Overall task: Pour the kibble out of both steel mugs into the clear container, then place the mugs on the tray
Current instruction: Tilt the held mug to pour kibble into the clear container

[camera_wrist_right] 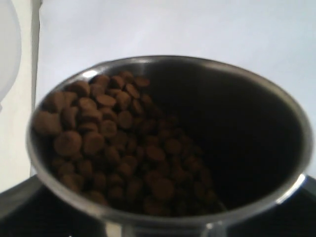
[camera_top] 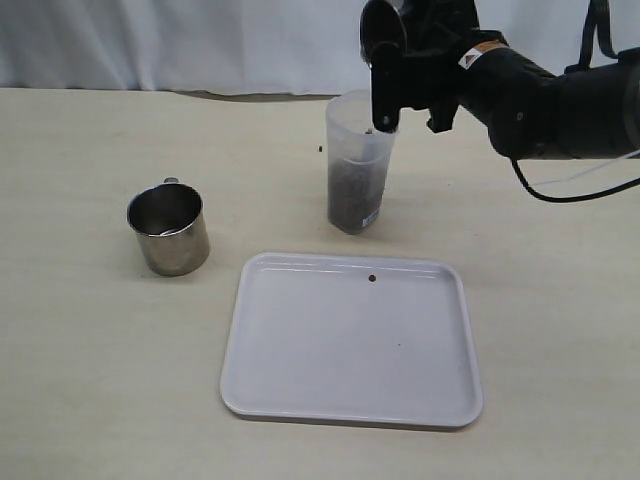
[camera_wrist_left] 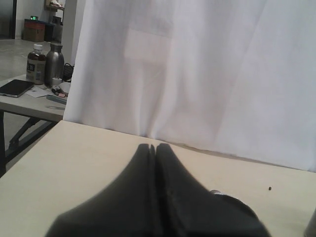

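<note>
The desk (camera_top: 80, 400) carried the tray (camera_top: 350, 345) near, with the clear container (camera_top: 357, 170) just behind it, part full of kibble (camera_top: 352, 195). One steel mug (camera_top: 168, 228) stood left. The right tool (camera_top: 392, 80) clamped the other mug (camera_wrist_right: 276, 148) — tilted over the container, its outline dark and unclear. The left tool (camera_wrist_left: 155, 148), pressed together, showed only its fingers.

left gripper (camera_wrist_left: 155, 146) jaws pressed together above table (camera_wrist_left: 74, 158); white curtain (camera_wrist_left: 197, 74) behind.
</note>
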Available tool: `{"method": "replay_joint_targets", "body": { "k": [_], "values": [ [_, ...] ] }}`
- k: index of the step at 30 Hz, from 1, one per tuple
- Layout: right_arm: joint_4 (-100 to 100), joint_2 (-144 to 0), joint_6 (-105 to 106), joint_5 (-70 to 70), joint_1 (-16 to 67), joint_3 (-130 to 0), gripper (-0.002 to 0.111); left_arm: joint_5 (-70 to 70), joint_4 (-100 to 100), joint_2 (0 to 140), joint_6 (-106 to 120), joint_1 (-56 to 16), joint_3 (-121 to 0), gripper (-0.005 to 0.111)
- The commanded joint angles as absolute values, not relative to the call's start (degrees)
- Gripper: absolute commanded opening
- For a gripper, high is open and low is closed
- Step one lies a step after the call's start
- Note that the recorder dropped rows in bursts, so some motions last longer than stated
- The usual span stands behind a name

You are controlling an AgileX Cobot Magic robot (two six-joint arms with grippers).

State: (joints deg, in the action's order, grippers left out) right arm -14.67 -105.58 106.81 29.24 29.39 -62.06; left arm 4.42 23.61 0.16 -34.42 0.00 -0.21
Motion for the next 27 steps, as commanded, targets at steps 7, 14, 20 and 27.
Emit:
{"method": "replay_joint_targets", "body": {
  "k": [7,14,20,27],
  "values": [
    [-14.09,-105.24,108.83,30.24,29.47,-62.62,0.005,4.03,23.58,0.0,-34.54,-0.16,0.0,0.0],
    [-13.87,-105.24,109.87,30.25,29.47,-62.62,0.005,4.03,23.47,0.0,-34.54,-0.16,0.0,0.0],
    [-13.87,-105.24,109.87,30.25,29.47,-62.62,0.005,3.55,23.47,0.0,-34.54,-0.16,0.0,0.0],
    [-13.87,-105.24,111.88,30.25,29.47,-62.62,0.005,3.55,23.47,0.0,-34.54,-0.16,0.0,0.0]
  ]
}}
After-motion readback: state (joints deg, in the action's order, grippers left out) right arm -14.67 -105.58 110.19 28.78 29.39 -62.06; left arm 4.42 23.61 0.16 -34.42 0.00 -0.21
